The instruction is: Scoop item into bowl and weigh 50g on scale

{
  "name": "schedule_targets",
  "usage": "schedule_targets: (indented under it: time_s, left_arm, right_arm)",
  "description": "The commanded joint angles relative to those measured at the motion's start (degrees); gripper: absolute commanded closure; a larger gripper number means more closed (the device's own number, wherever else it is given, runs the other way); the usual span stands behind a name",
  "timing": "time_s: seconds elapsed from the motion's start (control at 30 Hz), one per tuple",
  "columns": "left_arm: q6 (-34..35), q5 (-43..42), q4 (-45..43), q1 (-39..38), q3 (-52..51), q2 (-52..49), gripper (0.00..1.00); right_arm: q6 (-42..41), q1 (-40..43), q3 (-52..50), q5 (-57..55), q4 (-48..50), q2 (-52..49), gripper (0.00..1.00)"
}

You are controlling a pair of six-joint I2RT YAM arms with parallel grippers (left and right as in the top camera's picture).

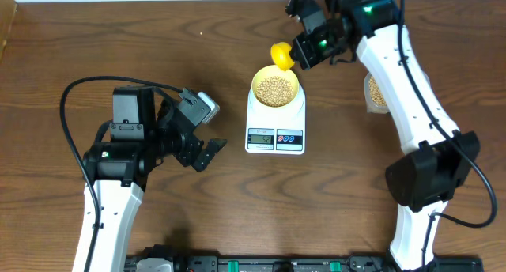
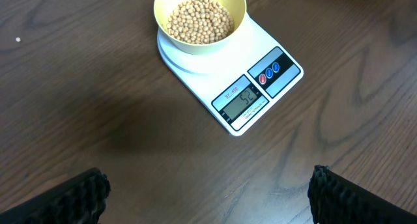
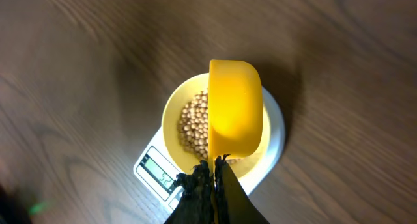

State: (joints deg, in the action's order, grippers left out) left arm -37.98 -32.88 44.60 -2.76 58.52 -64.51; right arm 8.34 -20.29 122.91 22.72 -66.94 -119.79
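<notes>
1. Overhead, the scale (image 1: 275,134) sits mid-table (image 1: 118,35). The bowl (image 1: 276,88) stands on the scale's platform, and the beans (image 1: 276,86) lie heaped inside the bowl.
2. Only the overhead view takes in both arms. It also shows a tub (image 1: 374,92) with more beans, mostly hidden behind the right arm.
3. The right wrist view shows the right gripper (image 3: 212,185) clamped shut on the handle of a yellow scoop (image 3: 234,107). The scoop is tipped on its side above the bowl and covers part of the beans. Its inside cannot be seen from here.
4. Overhead, the scoop shows only as a yellow blob at the bowl's far rim, and the grip on it is hard to read.
5. The left wrist view shows the left gripper (image 2: 212,198) spread wide and holding nothing. Its fingers (image 2: 85,195) sit in the bottom corners, over bare table near the scale.
6. That view also gives the clearest look at the display (image 2: 242,100) and the red and blue buttons (image 2: 268,72). The digits are lit and read 52.
</notes>
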Motion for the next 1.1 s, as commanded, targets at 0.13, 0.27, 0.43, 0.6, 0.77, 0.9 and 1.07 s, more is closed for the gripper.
schedule_targets:
  time_s: [0.13,0.27,0.43,0.6,0.77,0.9,1.07]
  left_arm:
    - [-0.8,-0.8,0.0,0.2,-0.3,-0.2,0.01]
    - [-0.8,-0.8,0.2,0.2,-0.3,-0.2,0.0]
    - [-0.8,-0.8,0.2,0.2,-0.3,-0.2,0.0]
    - [-0.8,-0.7,0.2,0.2,-0.3,-0.2,0.01]
    - [-0.8,-0.7,0.2,0.2,-0.3,-0.2,0.01]
    - [-0.8,-0.8,0.2,0.2,-0.3,-0.2,0.01]
    - [-0.8,-0.8,0.2,0.2,-0.3,-0.2,0.0]
  right_arm:
    - [-1.0,-3.1,-0.2,-1.9,-0.3,-2.2,0.99]
    - [-1.0,-3.6,-0.2,-5.5,-0.3,-2.8,0.99]
    - [-1.0,-4.3,-0.2,-7.7,0.1,-3.9,0.99]
    - [-1.0,-5.3,-0.2,-9.6,0.1,-4.7,0.99]
    - [-1.0,-5.7,-0.2,-10.0,-0.6,-5.0,0.99]
    - [-1.0,-6.2,-0.2,-10.0,-2.1,-5.5,0.99]
    - [-1.0,-6.8,-0.2,-10.4,-2.0,-6.6,0.99]
